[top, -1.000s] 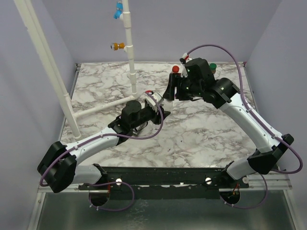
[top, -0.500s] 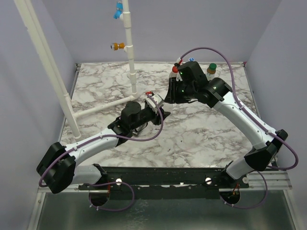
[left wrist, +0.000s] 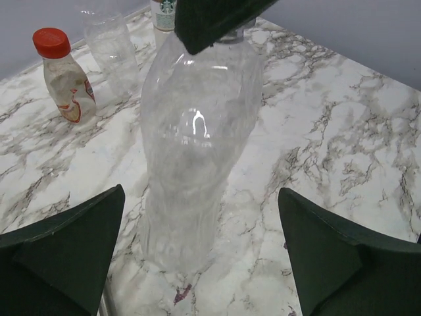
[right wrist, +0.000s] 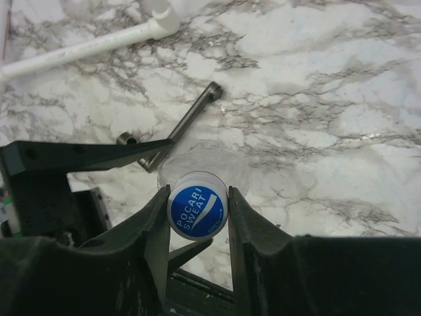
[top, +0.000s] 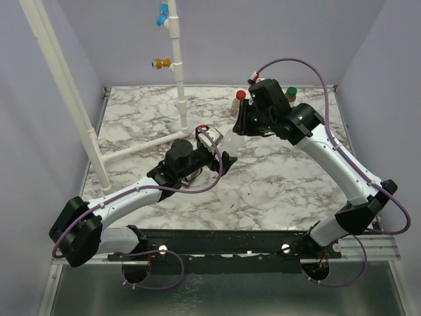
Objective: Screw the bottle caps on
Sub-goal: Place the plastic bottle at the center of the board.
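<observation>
The white-and-blue cap [right wrist: 197,212] sits on the neck of the clear bottle [left wrist: 197,145], which hangs tilted above the table. Your right gripper [right wrist: 197,196] is clamped on that cap from above. Your left gripper [left wrist: 200,194] has its fingers wide apart either side of the bottle's body, touching it on neither side. I'd judge you're past the screwing-on step for this bottle. Keep the left fingers open, and carry the bottle off with the right gripper to set it down. Farther back stand a red-capped bottle [top: 240,99] and a green-capped bottle [top: 291,93]. The tabletop [top: 276,184] is glossy and marble-patterned, with a white pipe [top: 177,72] at far left and plain lavender walls around.
</observation>
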`<state>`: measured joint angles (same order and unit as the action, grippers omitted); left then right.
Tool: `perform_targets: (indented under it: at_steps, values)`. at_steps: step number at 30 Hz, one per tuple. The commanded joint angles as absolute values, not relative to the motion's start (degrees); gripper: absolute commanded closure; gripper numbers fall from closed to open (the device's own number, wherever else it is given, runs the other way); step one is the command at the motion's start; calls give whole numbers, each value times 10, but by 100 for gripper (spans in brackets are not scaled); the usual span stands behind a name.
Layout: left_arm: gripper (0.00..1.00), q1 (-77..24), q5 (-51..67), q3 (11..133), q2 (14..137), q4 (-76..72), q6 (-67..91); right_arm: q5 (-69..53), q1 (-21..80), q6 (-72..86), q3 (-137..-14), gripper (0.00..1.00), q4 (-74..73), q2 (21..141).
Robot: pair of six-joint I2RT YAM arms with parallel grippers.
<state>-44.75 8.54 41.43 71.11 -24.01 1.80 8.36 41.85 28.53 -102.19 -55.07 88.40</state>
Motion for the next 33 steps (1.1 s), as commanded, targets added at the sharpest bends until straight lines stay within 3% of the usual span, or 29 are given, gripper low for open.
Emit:
perform_targets:
  at_steps: [1, 13, 19, 33]
  values:
    - [1, -450, 49, 427, 684, -216, 39, 144, 383, 273, -1035, 97, -568, 877]
    - [1, -443, -17, 476, 656, -78, 42, 210, 249, 228, -965, 100, -482, 901]
    - [2, -438, -87, 467, 648, -79, 36, 210, 198, 199, -952, 100, -414, 945]
    - [1, -427, -112, 431, 613, -97, 31, 209, 151, 156, -1002, 100, -364, 1048]
